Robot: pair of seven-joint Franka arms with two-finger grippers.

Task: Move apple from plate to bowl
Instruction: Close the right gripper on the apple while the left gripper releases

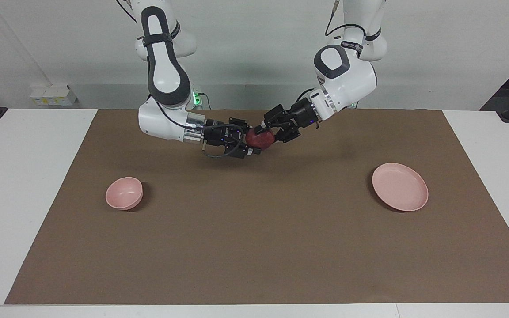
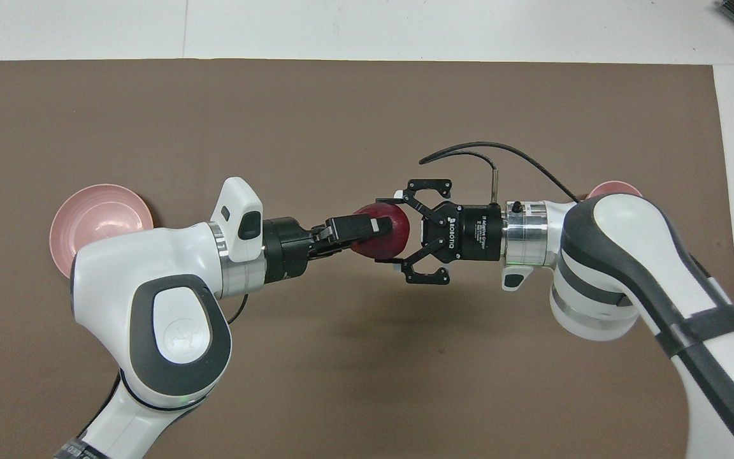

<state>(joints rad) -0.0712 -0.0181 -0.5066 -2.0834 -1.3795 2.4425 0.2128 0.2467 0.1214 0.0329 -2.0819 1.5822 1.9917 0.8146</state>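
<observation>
While both arms meet in the air above the middle of the brown mat (image 1: pixel 254 229), the apple (image 1: pixel 260 139) hangs between them, off the surface. The left claw (image 2: pixel 372 231) is clenched on the apple. The right claw (image 2: pixel 399 233) has its fingers spread around the fruit; whether they press it, I cannot tell. The plate (image 1: pixel 400 187) lies bare toward the left arm's end, the bowl (image 1: pixel 124 193) toward the right arm's end.

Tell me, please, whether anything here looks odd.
Nothing spilled or damaged. The one oddity: the apple is in mid-air over the mat, gripped by the left gripper, with the right gripper, jaws spread around it, at its other end. The plate and bowl sit empty.
</observation>
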